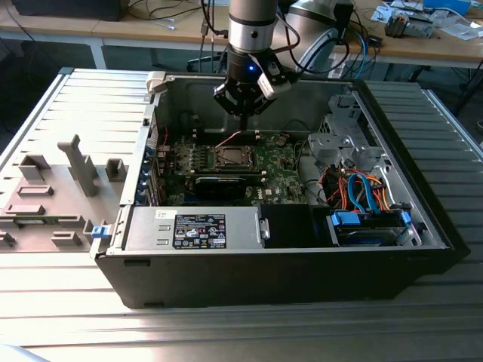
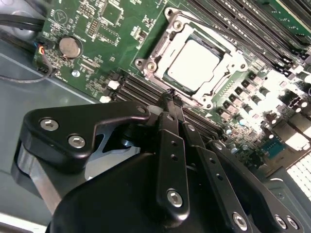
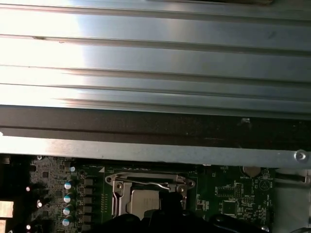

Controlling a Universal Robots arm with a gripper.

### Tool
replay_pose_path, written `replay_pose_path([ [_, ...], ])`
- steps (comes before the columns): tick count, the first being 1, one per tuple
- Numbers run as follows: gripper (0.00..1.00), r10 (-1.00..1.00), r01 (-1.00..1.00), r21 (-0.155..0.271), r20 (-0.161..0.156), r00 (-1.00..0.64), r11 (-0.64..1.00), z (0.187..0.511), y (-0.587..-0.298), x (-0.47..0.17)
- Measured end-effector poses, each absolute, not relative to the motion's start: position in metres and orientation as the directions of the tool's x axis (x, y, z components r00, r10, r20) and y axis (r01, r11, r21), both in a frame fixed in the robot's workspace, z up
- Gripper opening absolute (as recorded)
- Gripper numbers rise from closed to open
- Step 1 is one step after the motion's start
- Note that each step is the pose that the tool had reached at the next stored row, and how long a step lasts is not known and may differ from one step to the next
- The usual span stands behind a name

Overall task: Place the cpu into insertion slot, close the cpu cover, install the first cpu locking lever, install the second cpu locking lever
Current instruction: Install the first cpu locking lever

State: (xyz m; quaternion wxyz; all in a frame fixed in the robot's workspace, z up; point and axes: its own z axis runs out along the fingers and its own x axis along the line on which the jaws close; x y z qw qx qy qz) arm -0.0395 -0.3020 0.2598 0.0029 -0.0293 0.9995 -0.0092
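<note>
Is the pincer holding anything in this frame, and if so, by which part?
Nothing is held. In the second wrist view the pincer is shut with nothing between its fingertips, above the board beside the insertion slot, where the cpu already sits.

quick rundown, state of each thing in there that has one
cpu: seated in the insertion slot, silver face up
cpu cover: closed, framing the chip
gripper: fingers shut, empty, above the socket
computer case: open, side panel off
</note>
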Motion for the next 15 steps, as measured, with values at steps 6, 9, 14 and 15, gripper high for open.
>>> replay_pose_path([
  [6,0.11,-0.059,-0.058,-0.019,-0.005,-0.998,0.998,0.26,-0.302,-0.037],
  [9,0.11,-0.063,-0.063,-0.018,-0.005,-0.998,0.998,0.259,-0.302,-0.043],
  [14,0.11,-0.122,-0.122,-0.012,-0.006,-0.993,0.993,0.25,-0.302,-0.051],
  [15,0.11,-0.129,-0.129,-0.011,-0.006,-0.992,0.992,0.249,-0.302,-0.052],
])
